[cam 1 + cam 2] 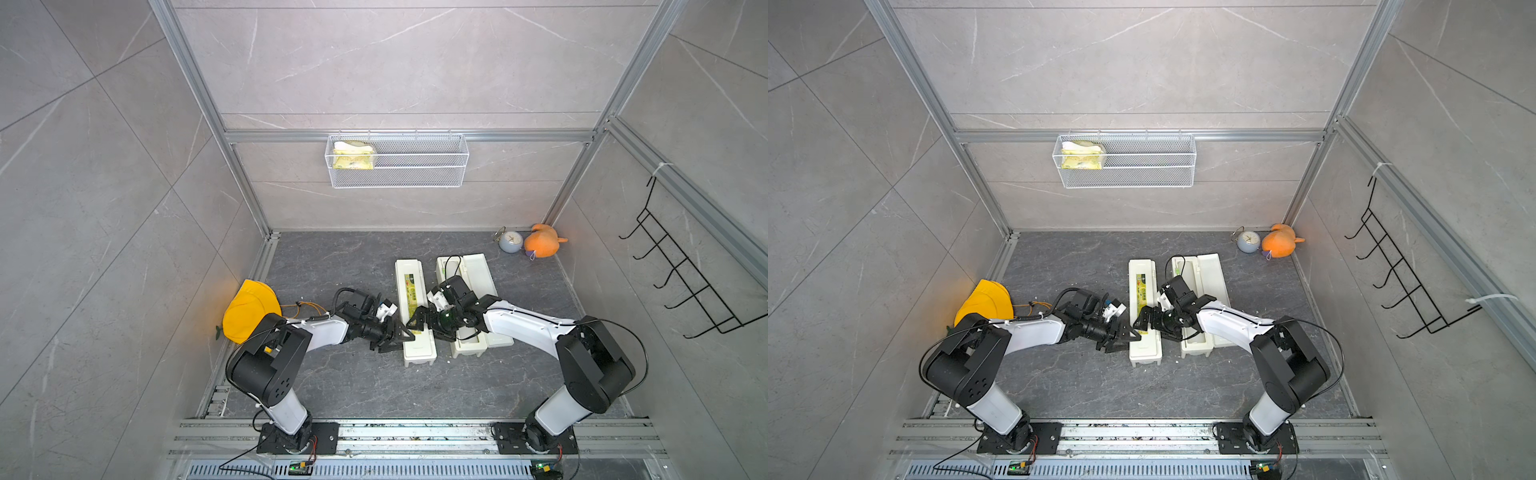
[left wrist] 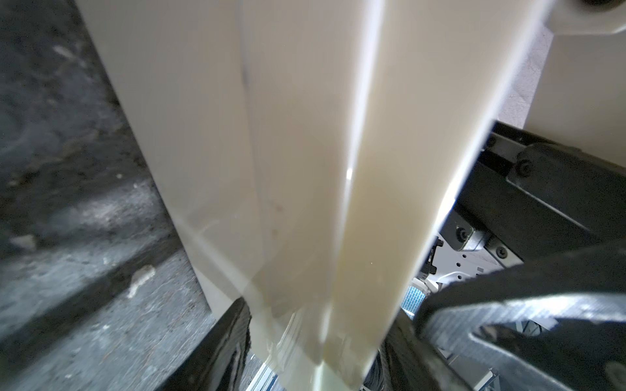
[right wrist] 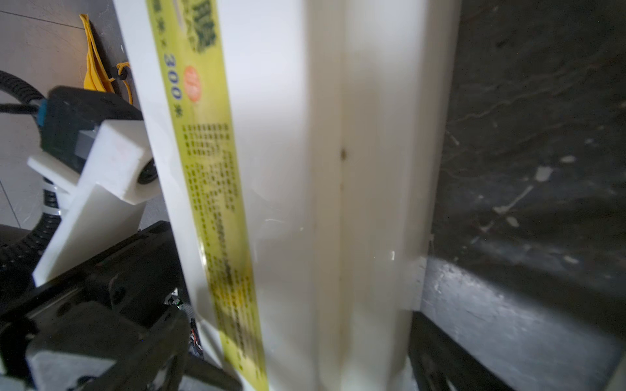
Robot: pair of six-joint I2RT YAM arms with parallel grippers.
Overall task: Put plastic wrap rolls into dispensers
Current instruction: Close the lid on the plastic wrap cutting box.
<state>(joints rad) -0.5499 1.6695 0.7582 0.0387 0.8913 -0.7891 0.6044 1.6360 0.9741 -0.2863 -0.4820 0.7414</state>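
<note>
1. Dispensers lie side by side on the dark grey table point(image 1: 332, 386), long sides parallel, near each other but apart. One is a closed dispenser point(image 1: 411, 291) with a yellow-green label point(image 3: 210, 169) along its top. The other is an open dispenser point(image 1: 469, 349) to its right, with its open lid point(image 1: 482, 274) folded flat outward.
2. Left hand point(image 1: 399, 336) sits at the closed dispenser's left flank, toward the near end. In the left wrist view its fingers point(image 2: 230, 342) stand on either side of the cream body, close against it. Whether they clamp it I cannot tell.
3. Right hand point(image 1: 428, 328) hangs over the same closed dispenser from the right. Its jaws are spread wide and released, with one finger point(image 3: 437, 355) just beside a long wall.
4. Whether plastic wrap rolls lie inside either dispenser I cannot tell; the right arm point(image 1: 523, 324) covers much of the open trough.
5. A yellow cap point(image 1: 249, 309) rests against the left wall.
6. A small alarm clock point(image 1: 510, 242) and an orange plush toy point(image 1: 542, 240) sit just beside each other in the far right corner.
7. A white wire basket point(image 1: 419, 170) on the back wall holds a yellow-white packet point(image 1: 353, 156) at its left end.
8. A black hook rack point(image 1: 681, 274) hangs on the right wall.
</note>
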